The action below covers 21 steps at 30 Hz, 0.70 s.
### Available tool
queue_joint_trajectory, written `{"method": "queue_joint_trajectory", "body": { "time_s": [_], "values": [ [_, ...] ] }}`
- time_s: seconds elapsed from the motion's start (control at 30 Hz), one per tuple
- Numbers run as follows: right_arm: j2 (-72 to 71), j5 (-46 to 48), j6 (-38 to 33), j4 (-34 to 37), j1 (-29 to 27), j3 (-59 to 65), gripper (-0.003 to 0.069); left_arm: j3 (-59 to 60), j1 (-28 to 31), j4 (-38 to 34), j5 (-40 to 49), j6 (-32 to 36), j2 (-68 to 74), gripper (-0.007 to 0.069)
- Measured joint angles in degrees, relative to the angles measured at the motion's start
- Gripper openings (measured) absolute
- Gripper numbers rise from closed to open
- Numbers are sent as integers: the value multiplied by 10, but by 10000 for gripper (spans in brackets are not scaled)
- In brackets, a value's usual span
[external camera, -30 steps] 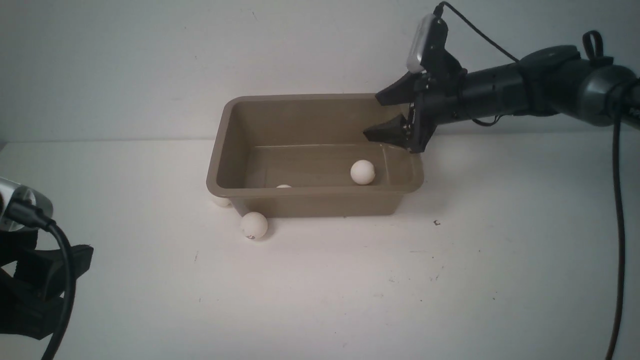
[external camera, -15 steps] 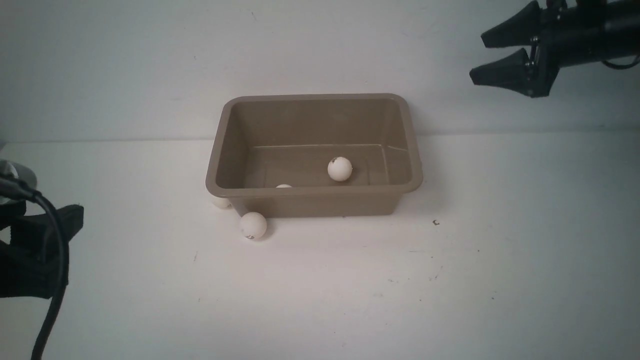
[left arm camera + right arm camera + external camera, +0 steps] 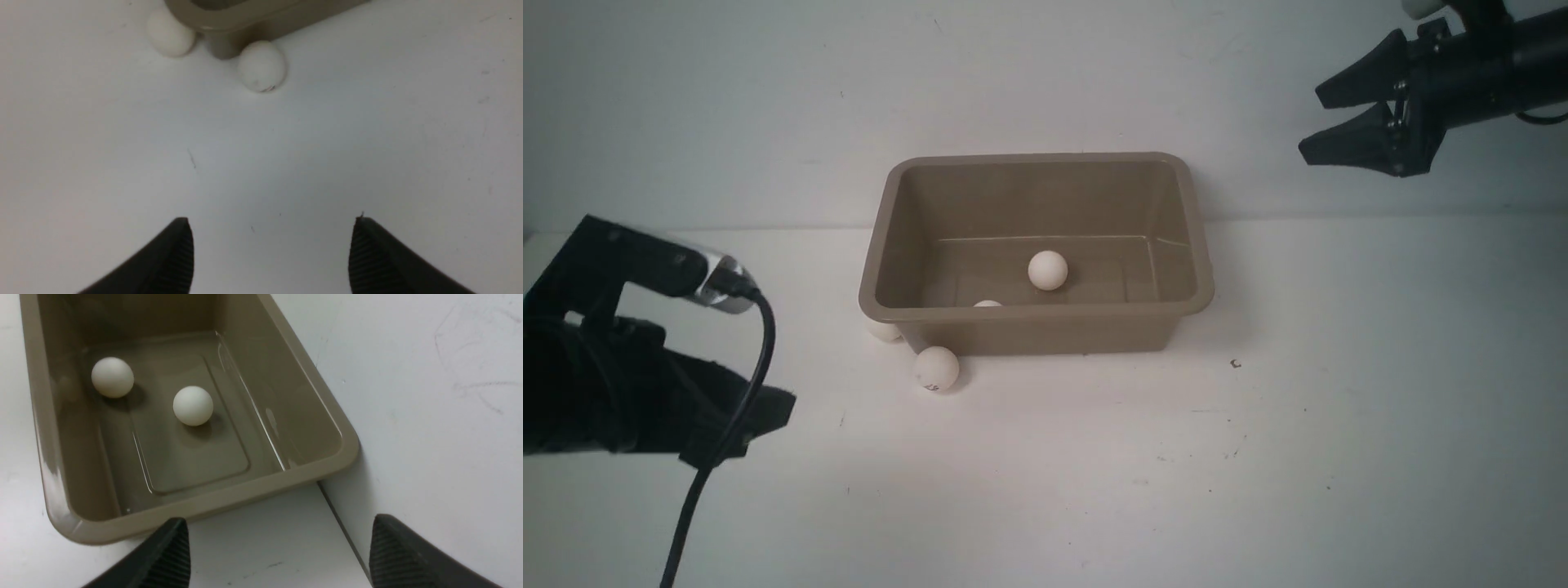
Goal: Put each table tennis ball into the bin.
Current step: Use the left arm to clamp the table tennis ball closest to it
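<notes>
readable text: none | table tennis ball (image 3: pixel 936 368): dark mark, illegible

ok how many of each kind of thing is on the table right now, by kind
table tennis balls: 4 (2 inside the bin, 2 outside by its corner)
bin: 1
total: 5

The table (image 3: pixel 1094 457) and bin (image 3: pixel 1045 331) are seen by the front camera from between the arms, facing forward and slightly down. The left wrist camera is held low, aimed past the left end effector (image 3: pixel 269 220) at the bin's corner and two outside balls (image 3: pixel 261 65), both also caught in the front view. The right wrist camera is aimed down from higher up, past the right end effector (image 3: pixel 278 522), into the bin; its two inside balls (image 3: pixel 193 405) are likewise shared.
</notes>
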Motion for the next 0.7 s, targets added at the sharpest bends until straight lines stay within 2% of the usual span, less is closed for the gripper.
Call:
{"method": "queue_joint_trajectory", "body": {
  "time_s": [0.13,0.23,0.5,0.7],
  "values": [
    [0,0,1,14,0,0,534,-28,0,-101,-7,59,70,461],
    [0,0,1,17,0,0,534,-32,0,-142,-7,83,111,461],
    [0,0,1,20,15,0,534,-32,-8,-206,-33,119,205,461],
    [0,0,1,24,38,0,534,-33,-56,-253,-89,146,248,461]
  ]
}}
